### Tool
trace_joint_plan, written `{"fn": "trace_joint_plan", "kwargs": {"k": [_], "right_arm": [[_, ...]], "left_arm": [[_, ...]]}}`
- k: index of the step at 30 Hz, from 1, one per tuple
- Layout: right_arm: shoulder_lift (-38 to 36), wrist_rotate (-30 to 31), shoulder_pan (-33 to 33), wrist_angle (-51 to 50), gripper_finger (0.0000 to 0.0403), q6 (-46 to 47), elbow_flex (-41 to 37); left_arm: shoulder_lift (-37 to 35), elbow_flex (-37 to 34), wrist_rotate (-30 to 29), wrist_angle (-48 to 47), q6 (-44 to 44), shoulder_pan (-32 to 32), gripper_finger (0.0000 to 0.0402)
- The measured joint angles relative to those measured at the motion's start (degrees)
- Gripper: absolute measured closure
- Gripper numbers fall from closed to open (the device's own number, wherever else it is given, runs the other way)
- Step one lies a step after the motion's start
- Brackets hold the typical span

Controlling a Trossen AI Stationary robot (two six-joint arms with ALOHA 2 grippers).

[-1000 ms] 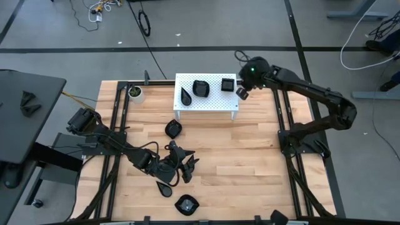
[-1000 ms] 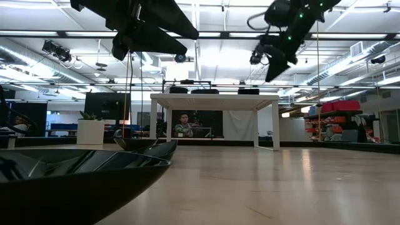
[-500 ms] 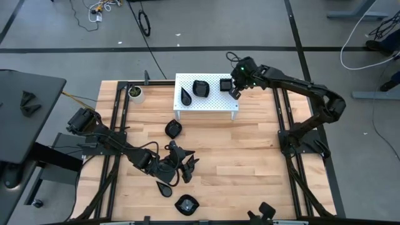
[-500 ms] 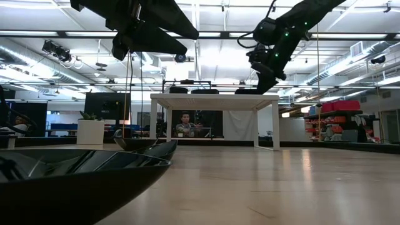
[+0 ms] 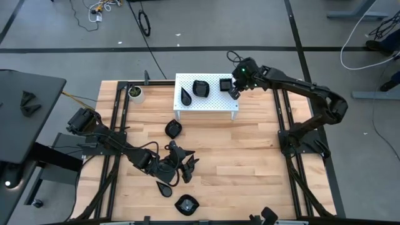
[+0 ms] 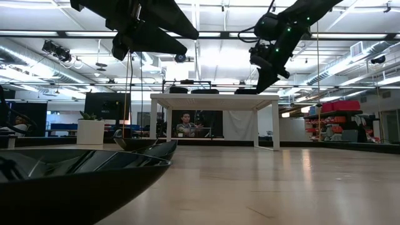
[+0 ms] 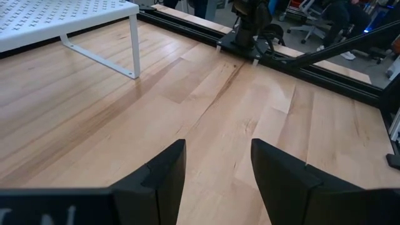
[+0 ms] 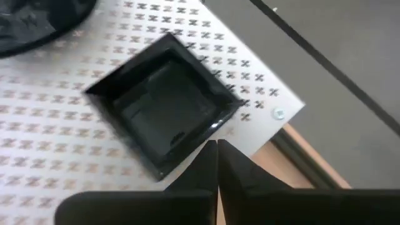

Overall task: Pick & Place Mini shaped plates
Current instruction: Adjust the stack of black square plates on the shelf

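Three glossy black mini plates sit on the white perforated stand (image 5: 206, 101): a teardrop (image 5: 186, 95), a rounded one (image 5: 200, 88) and a square one (image 5: 226, 84). Three more lie on the wooden table: one (image 5: 173, 129) near the stand, a teardrop (image 5: 165, 189) and a lobed one (image 5: 185, 204). My right gripper (image 5: 234, 93) is shut, slanting down over the stand's right end, its tip at the square plate's (image 8: 165, 103) rim. My left gripper (image 7: 215, 147) is open above bare wood, beside the teardrop on the table. My right gripper's shut fingertips (image 8: 209, 156) stand at the rim of the square plate (image 8: 187, 150), on the side toward the stand's right end, coming from above at a slant. I cannot tell whether they touch it. The plate lies flat on the stand.
A small white cup with a green plant (image 5: 134, 92) stands at the table's far left. Black frame rails (image 5: 119, 125) run along both sides. Open wood (image 5: 250, 156) lies between the stand and the near edge. A person (image 6: 184, 124) sits in the room behind.
My right gripper has swung from beyond the stand's right end toward the left and down, ending over the stand's right end beside the square plate. Its fingers have shut. The left arm and the other plates have kept still; the square plate has shifted slightly left.
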Motion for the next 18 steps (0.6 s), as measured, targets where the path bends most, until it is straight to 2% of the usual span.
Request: {"fn": "trace_joint_plan", "kwargs": {"k": [6, 12, 18], "right_arm": [[-0.1, -5.2, 1.4, -0.4, 0.0396, 1.1, 0.0], [-1.4, 0.2, 2.3, 0.1, 0.0400, 0.9, 0.0], [-1.9, 0.6, 2.2, -0.6, 0.0399, 2.4, 0.0]], "left_arm": [[0.0, 0.0, 0.0, 0.0, 0.0, 0.0, 0.0216], [0.0, 0.0, 0.6, 0.0, 0.0, 0.0, 0.0216], [0.0, 0.0, 0.7, 0.0, 0.0, -0.1, 0.0216]]}}
